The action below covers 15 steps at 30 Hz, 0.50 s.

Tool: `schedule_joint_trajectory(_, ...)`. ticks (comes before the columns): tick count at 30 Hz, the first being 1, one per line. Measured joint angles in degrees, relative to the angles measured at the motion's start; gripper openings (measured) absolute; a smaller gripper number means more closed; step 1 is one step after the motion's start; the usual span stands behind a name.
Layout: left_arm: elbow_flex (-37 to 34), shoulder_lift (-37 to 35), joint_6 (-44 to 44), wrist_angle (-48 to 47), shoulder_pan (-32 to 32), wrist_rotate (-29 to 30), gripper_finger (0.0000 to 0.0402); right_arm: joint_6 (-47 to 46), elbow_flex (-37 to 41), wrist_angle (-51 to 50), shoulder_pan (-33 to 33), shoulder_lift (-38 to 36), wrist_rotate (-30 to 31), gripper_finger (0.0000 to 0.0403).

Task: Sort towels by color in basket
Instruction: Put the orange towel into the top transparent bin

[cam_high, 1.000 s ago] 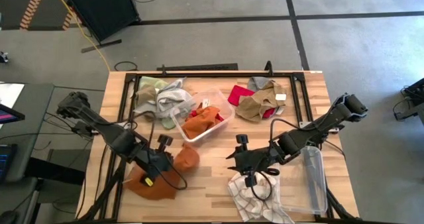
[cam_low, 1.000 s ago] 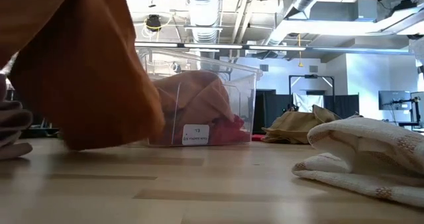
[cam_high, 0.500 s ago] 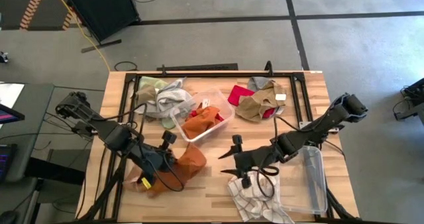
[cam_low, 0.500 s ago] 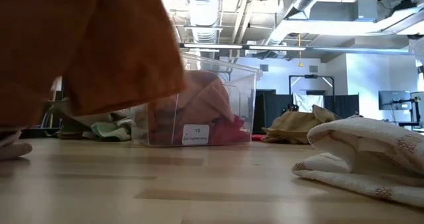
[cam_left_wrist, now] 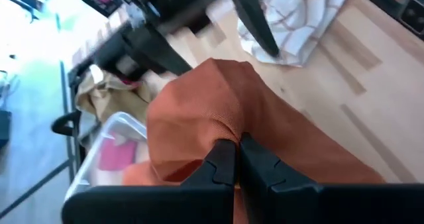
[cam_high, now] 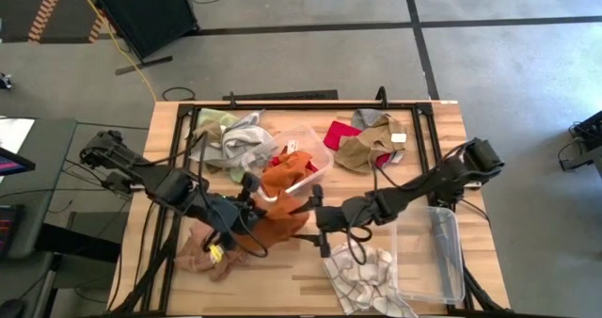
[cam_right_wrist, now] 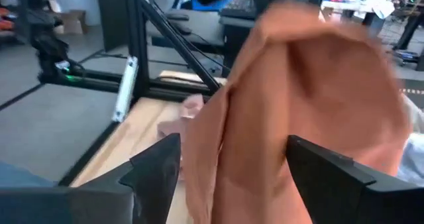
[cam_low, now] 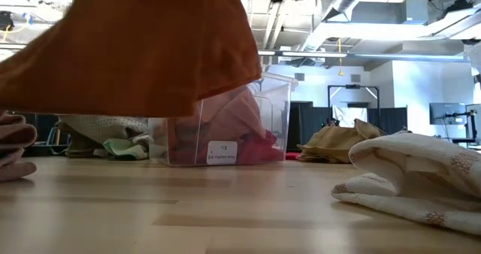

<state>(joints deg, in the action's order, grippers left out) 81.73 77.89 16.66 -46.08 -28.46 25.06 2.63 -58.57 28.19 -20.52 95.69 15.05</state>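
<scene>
My left gripper (cam_high: pixel 252 208) is shut on a rust-orange towel (cam_high: pixel 280 219) and holds it above the table's middle, just near of the clear bin (cam_high: pixel 315 139). The towel fills the upper left of the low view (cam_low: pixel 143 51). My right gripper (cam_high: pixel 313 214) is open right beside the towel's right side. In its wrist view the towel (cam_right_wrist: pixel 298 98) hangs ahead of its spread fingers (cam_right_wrist: pixel 159 168). The bin holds another orange towel (cam_high: pixel 287 172) and a red one (cam_high: pixel 282 154). A white checked towel (cam_high: pixel 362 276) lies crumpled near the near edge. My left gripper pinches a bunched fold of the rust-orange towel (cam_left_wrist: pixel 228 128) between its two fingers (cam_left_wrist: pixel 222 164). The towel is lifted clear of the table and drapes slack around and below the fingers, its lower hem (cam_low: pixel 135 107) well above the wood.
A pinkish-tan cloth (cam_high: pixel 202 252) lies crumpled near the table's near left corner. Grey and pale green towels (cam_high: pixel 230 139) are piled at the far left; tan, red and grey ones (cam_high: pixel 367 144) at the far right. A second clear bin (cam_high: pixel 444 252) sits by the right edge.
My left gripper has risen and moved toward the table's right and far side, toward the bin. It has lifted the rust-orange towel clear of the table, and the pinkish-tan cloth now shows where it lay. My right gripper has moved left, off the checked towel and up to the orange one.
</scene>
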Motion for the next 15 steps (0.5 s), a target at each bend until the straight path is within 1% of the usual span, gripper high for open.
schedule_joint_trajectory(7,0.0,0.0,5.65,5.65,0.56,-0.02,0.0,0.9,-0.02,10.71,2.5,4.91,-0.02,0.0319)
schedule_joint_trajectory(15,0.0,0.0,10.54,12.72,0.56,-0.83,0.0,0.9,-1.06,15.19,4.97,7.46,-0.18,0.033)
